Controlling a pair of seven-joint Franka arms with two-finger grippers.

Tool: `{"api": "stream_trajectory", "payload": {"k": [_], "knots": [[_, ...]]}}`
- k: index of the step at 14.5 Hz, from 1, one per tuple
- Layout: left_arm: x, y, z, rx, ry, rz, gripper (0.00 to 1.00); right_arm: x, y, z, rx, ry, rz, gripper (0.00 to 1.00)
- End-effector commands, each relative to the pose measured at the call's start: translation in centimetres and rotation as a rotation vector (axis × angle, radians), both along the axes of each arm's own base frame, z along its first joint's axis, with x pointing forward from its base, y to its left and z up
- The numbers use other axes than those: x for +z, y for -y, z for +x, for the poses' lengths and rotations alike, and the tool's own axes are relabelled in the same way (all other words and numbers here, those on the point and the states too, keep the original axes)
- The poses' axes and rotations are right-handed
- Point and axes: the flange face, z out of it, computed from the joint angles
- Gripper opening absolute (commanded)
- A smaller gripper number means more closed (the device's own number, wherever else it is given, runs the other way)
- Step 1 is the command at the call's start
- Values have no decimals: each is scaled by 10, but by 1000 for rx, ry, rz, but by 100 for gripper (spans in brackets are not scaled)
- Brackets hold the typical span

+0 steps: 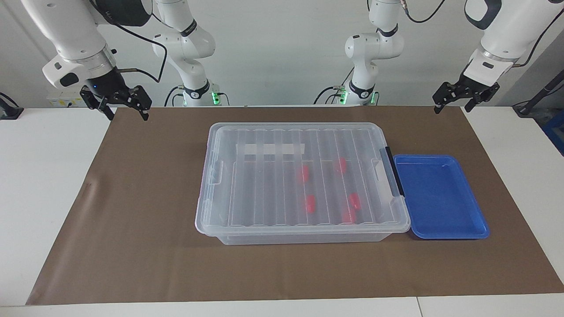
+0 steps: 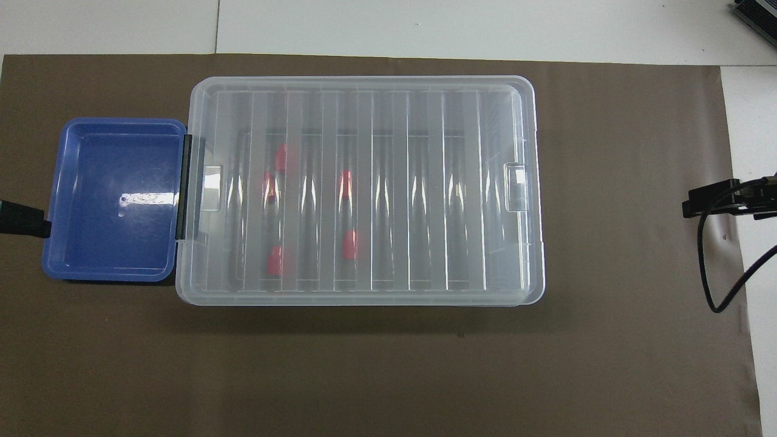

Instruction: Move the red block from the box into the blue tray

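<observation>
Centrally, clear lidded box with blank white label strip, no readable writing, five small red blocks blurred under ribbed lid, blue tray touching its black-handled end, left gripper upper right, right gripper upper left, jaws wide, holding nothing.

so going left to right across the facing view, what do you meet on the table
right claw raised over the brown mat's edge → large clear plastic lidded box with small red blocks inside → black end handle → shallow glossy blue plastic tray → left claw, raised
</observation>
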Motion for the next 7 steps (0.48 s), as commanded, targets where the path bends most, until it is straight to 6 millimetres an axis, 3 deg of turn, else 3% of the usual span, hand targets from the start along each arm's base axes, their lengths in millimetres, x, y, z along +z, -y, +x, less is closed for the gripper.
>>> {"api": "stream_trajectory", "payload": {"k": [1,5,7], "knots": [[4,-1,-6,8,6,-18,100,1,-2,4,-22,10,2,100],[4,-2,-7,10,3,-20,100,-11,-3,5,-57,51,6,100],[8,3,-5,26,18,-19,100,-22,-17,19,-37,88,5,100]]}}
